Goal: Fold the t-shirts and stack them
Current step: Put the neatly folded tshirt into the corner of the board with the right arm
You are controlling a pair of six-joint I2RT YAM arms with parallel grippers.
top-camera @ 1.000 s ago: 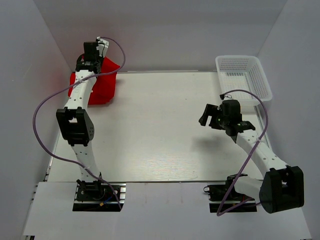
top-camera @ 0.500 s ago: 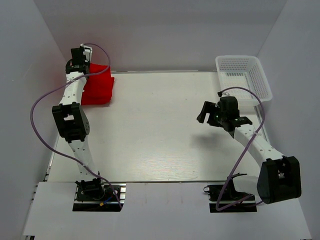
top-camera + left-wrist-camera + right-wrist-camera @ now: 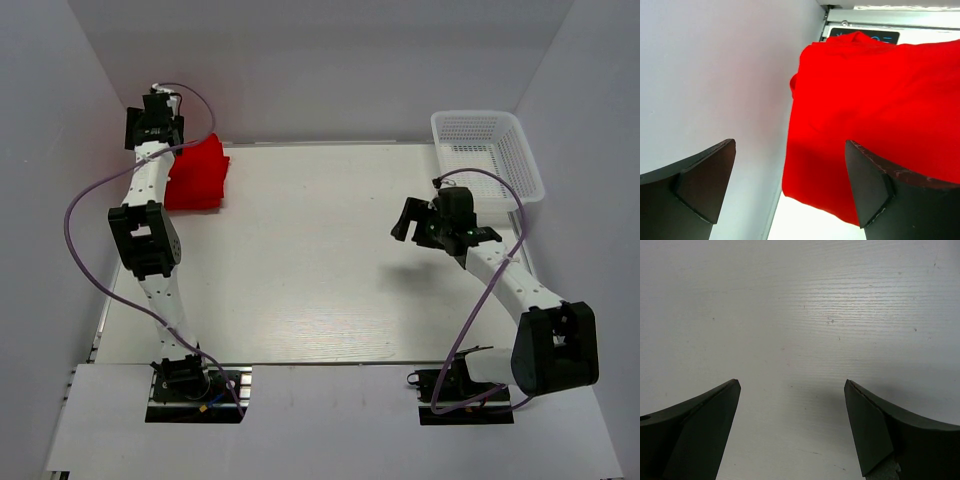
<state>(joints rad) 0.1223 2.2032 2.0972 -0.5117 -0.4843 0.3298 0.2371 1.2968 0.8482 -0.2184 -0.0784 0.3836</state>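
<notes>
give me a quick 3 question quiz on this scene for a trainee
1. True or false: the right claw is shut on cloth.
2. Where do the red t-shirts lie? A: far left corner of the table; B: under the right claw; C: table centre.
3. Which claw is open right beside the t-shirts?
Key: 1 false, it is open and empty. 2 A. 3 the left claw.

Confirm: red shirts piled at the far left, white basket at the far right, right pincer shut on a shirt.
No. The right pincer is open and empty above the table, as the right wrist view shows. The red shirts and white basket are as stated.
</notes>
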